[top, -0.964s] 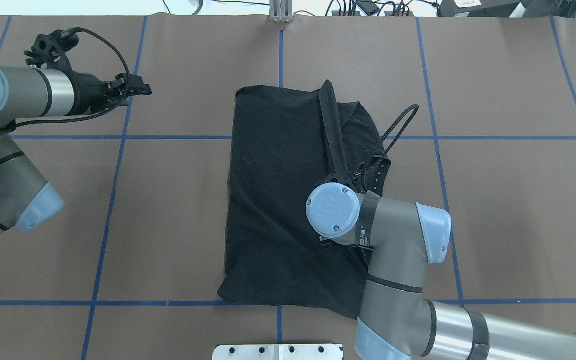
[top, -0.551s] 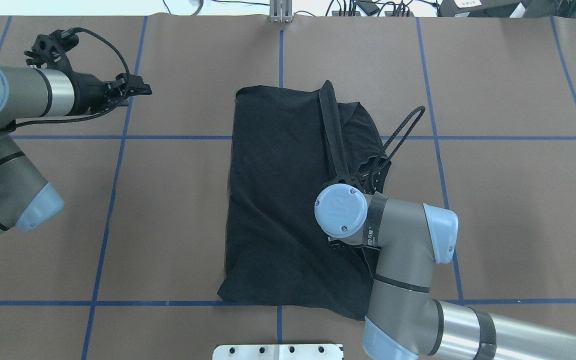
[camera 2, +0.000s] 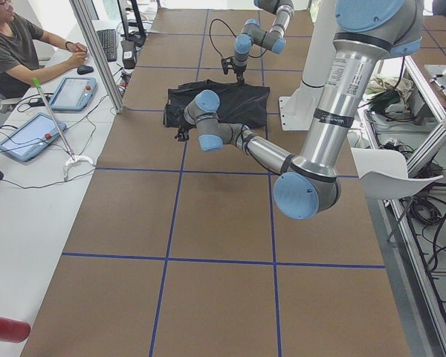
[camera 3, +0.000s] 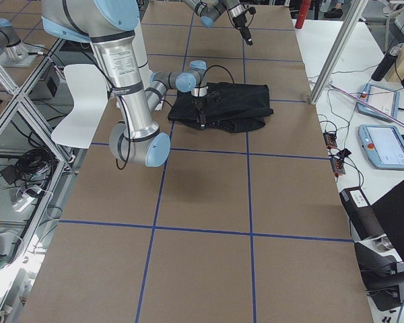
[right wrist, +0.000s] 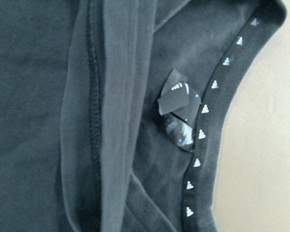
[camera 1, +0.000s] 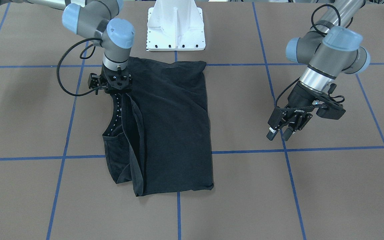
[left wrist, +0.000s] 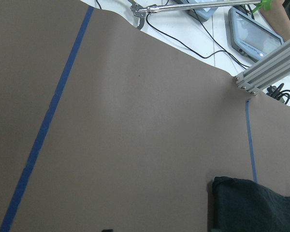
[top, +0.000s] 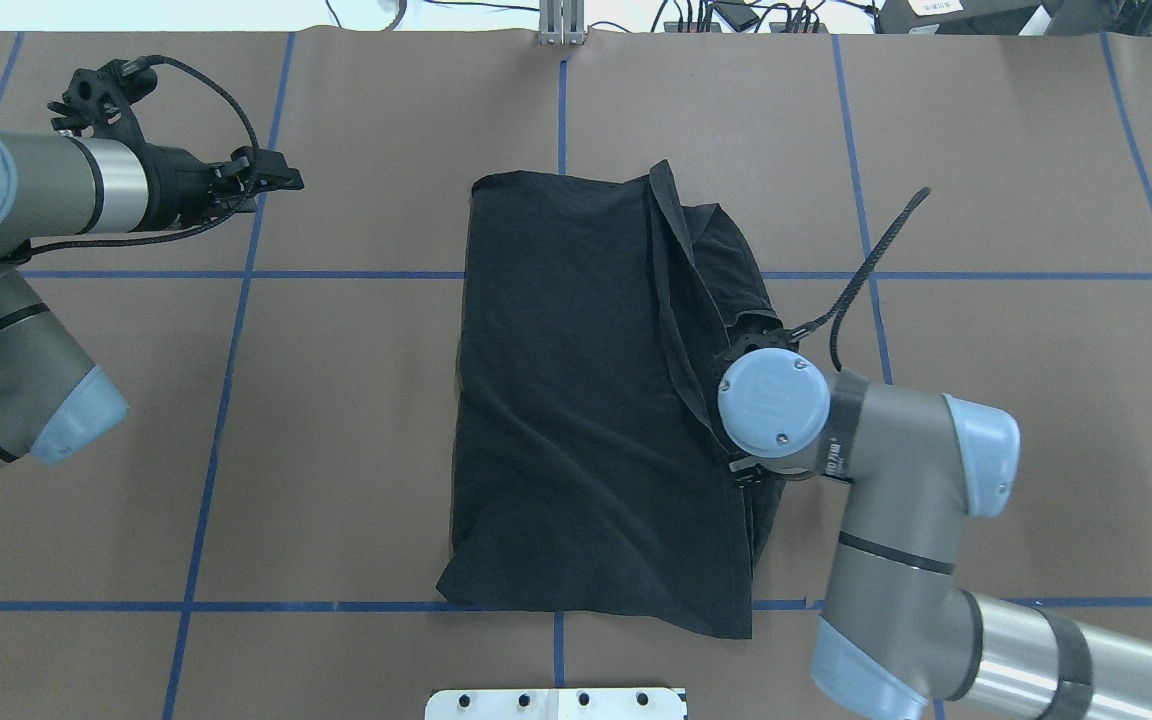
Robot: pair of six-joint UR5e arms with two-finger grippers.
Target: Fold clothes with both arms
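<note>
Folding looks half done (my guess): shirt [top: 576,400] lies narrowed on bench [top: 336,400], cross fold pending; right gripper [camera 1: 116,87] at loose edge, grip hidden; left gripper [camera 1: 278,132] open, empty.

Brown table cover [top: 356,420], blue tape grid [top: 228,380], white side desk [camera 2: 22,193], tablets [camera 2: 30,136], aluminium post [camera 2: 98,56]

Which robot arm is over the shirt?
The right arm: its wrist sits over the shirt's edge. The left arm is off over bare table, away from it.
</note>
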